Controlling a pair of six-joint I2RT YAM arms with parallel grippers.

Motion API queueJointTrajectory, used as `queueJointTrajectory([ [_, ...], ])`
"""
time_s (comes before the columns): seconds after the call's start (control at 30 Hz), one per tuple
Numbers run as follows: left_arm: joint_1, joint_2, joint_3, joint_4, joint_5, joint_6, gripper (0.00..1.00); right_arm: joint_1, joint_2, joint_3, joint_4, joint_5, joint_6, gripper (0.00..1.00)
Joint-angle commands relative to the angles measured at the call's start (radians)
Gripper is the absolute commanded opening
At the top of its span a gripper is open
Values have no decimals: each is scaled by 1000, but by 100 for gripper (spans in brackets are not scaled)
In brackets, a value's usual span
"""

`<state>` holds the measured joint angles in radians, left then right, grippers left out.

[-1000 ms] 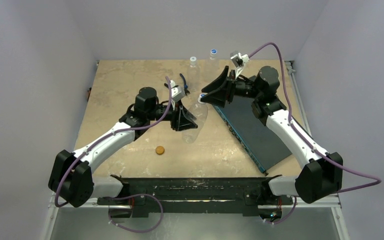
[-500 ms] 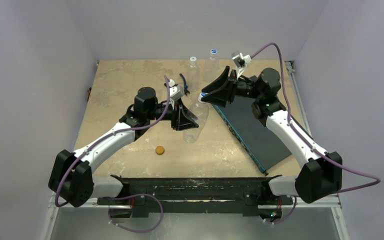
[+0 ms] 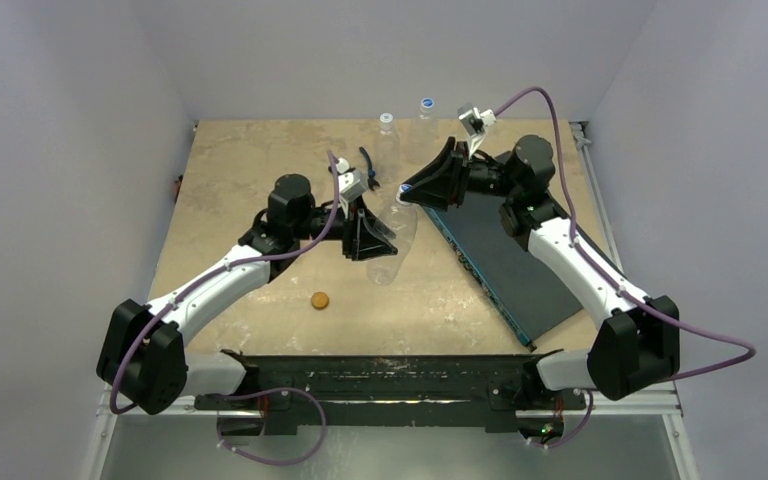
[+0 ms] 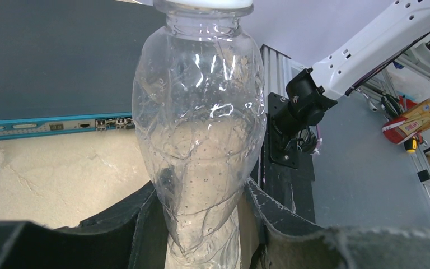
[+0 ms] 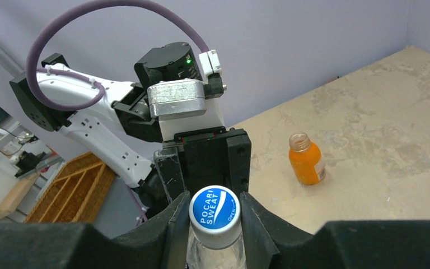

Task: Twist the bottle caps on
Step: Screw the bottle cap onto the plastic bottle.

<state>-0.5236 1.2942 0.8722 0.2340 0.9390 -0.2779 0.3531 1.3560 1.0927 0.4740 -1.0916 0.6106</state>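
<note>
Gripper, left (image 4: 199, 204): clamps clear bottle (image 4: 199, 112) by lower body, pinched between jaws. Gripper, right (image 5: 215, 224): clamps blue-and-white cap (image 5: 215, 208) between jaws, seated atop bottle neck.

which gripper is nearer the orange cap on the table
Left. The left gripper holds the clear bottle beyond the orange cap; the right gripper, on the bottle's blue cap, is farther.

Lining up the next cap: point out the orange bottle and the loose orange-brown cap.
orange bottle (image 5: 307, 163): right wrist view, middle of its body.
orange-brown cap (image 3: 320, 299): top external view, centre of its top.
</note>
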Motion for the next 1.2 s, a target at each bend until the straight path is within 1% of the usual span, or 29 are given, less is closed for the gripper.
queueJointTrajectory([
  [0.0, 7, -1, 3, 68, 9, -13, 0, 7, -14, 7, 26, -2, 15, 36],
  [0.07, 7, 3, 9, 68, -2, -13, 0, 11, -14, 9, 13, -3, 13, 26],
  [0.13, 7, 6, 16, 63, -40, -12, 0, 17, -20, 14, -43, 31, -3, 17],
  [0.23, 5, 13, 29, 39, -131, 0, 0, 24, -21, 62, -243, 138, -106, 3],
  [0.27, 2, 12, 32, 30, -171, 9, 0, 31, -23, 77, -305, 185, -128, 0],
  [0.37, -21, 13, 52, -7, -301, 50, 0, 64, -31, 101, -439, 327, -161, 0],
  [0.5, -70, 24, 88, -47, -504, 92, 0, 124, -34, 124, -563, 529, -153, 0],
  [0.57, -98, 34, 111, -59, -616, 110, 0, 171, -29, 151, -632, 679, -156, 0],
  [0.63, -126, 49, 133, -66, -700, 123, 0, 214, -15, 191, -708, 811, -156, 0],
  [0.7, -149, 61, 150, -67, -761, 130, 0, 252, 2, 231, -765, 925, -141, 0],
  [0.87, -191, 90, 177, -53, -861, 141, 0, 339, 65, 346, -906, 1179, -103, 0],
  [0.97, -211, 99, 182, -38, -911, 151, 0, 367, 101, 402, -944, 1239, -78, 0],
  [1.13, -233, 111, 181, -43, -956, 166, 0, 373, 117, 426, -928, 1229, -64, 0],
  [1.17, -233, 110, 175, -46, -956, 169, 0, 373, 116, 432, -925, 1202, -58, 9],
])
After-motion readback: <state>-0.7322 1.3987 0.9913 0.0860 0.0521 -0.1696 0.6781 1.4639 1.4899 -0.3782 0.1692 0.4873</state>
